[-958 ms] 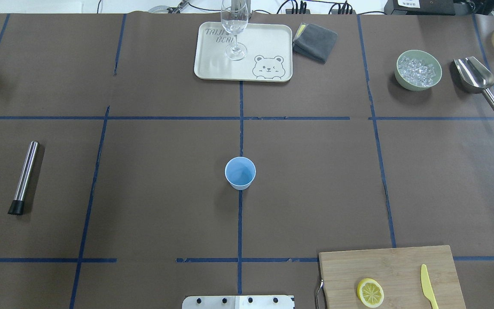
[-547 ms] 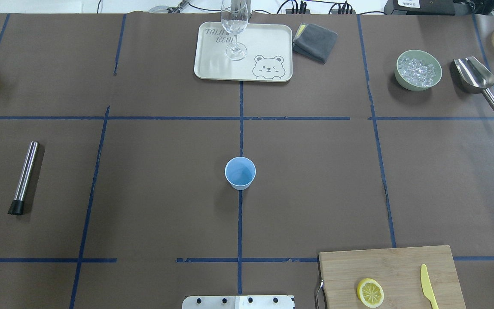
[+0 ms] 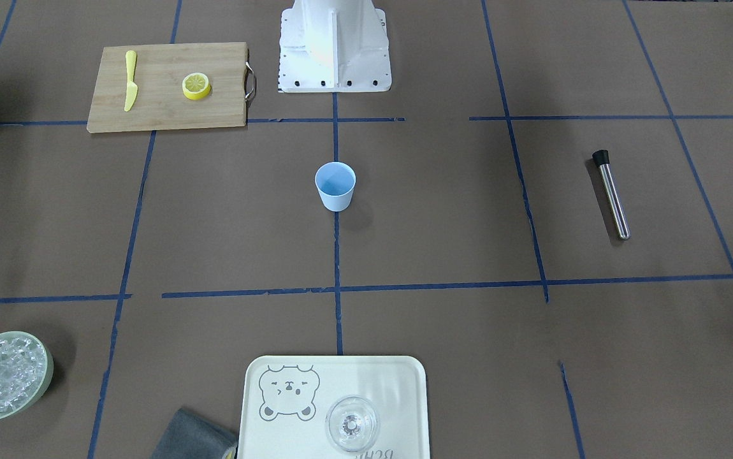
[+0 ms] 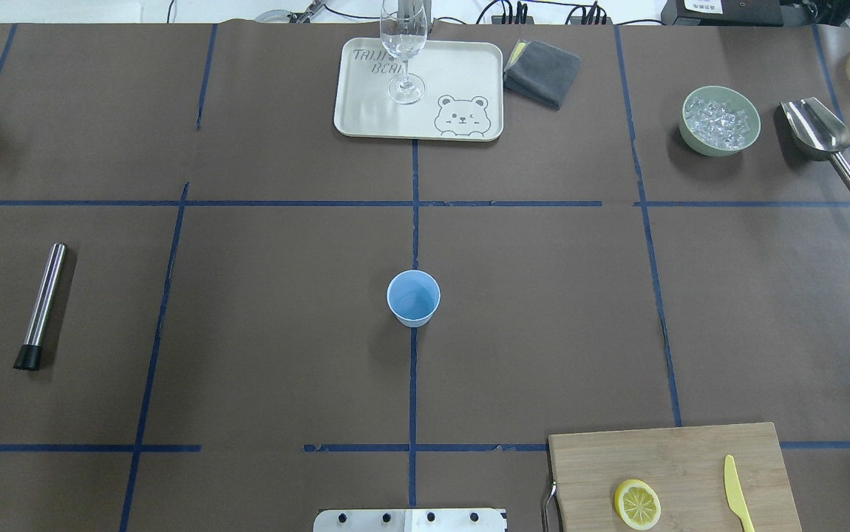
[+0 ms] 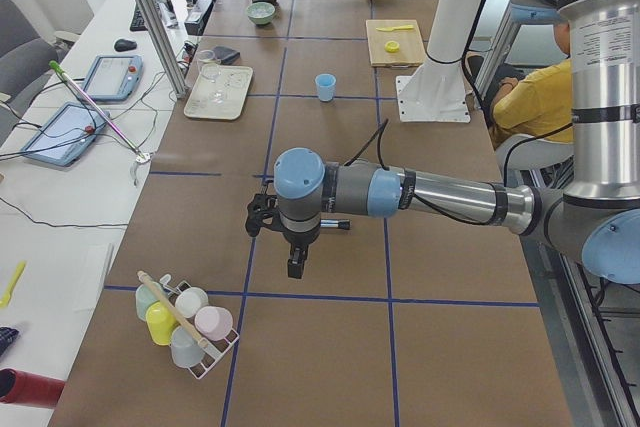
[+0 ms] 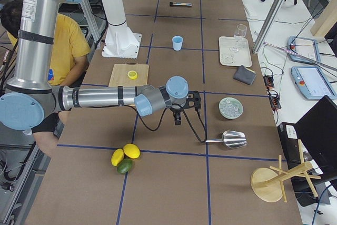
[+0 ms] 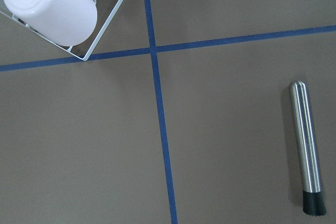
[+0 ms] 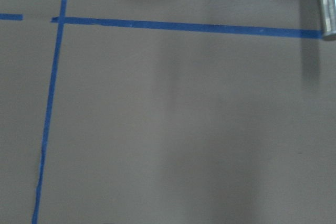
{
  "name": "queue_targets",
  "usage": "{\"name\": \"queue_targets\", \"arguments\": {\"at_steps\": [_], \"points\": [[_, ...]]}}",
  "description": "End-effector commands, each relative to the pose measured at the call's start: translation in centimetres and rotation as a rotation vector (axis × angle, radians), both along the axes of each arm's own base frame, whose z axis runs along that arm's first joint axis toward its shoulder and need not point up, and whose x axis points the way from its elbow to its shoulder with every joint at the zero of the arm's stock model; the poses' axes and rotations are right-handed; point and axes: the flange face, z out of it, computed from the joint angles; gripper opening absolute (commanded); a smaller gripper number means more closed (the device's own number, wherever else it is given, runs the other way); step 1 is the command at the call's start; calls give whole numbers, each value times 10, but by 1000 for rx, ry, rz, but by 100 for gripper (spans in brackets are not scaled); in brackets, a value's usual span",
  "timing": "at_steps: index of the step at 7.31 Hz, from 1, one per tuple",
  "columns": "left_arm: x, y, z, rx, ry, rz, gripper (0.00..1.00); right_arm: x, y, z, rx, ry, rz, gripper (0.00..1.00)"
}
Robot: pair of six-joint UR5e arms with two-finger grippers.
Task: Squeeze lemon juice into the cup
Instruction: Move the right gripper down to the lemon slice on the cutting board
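Fingers on left gripper [image 5: 293, 265] and right gripper [image 6: 178, 120]: we can't tell apart or together, both hang near the table's ends; lemon [image 4: 637, 504] lies untouched on the cutting board [image 4: 617, 451] at the robot-side edge, cup [image 4: 413, 297] mid-table, so we've got pick, carry and squeeze all left
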Motion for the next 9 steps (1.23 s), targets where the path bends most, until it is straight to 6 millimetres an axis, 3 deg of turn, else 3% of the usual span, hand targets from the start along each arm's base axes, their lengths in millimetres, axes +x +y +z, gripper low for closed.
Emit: {"name": "queue_targets", "arguments": {"at_steps": [1, 3, 4, 5, 6, 7, 9], "points": [[5, -2, -2, 7, 1, 14, 100, -64, 37, -39, 14, -42, -6, 100], [7, -2, -3, 6, 28, 16, 100, -117, 65, -94, -53, -80, -22, 100], [8, -4, -8, 41, 39, 18, 100, -164, 92, -124, -32, -48, 10, 100], [8, -7, -7, 72, 38, 13, 100, -205, 121, -133, -60, -28, 18, 100], [8, -12, 1, 133, 37, 15, 100, -247, 160, -148, 22, 0, 30, 100], [9, -13, 7, 177, 40, 16, 100, -272, 188, -153, 47, 32, 52, 100], [9, -11, 12, 174, 40, 17, 100, -305, 230, -187, -36, 135, 87, 100]]}}
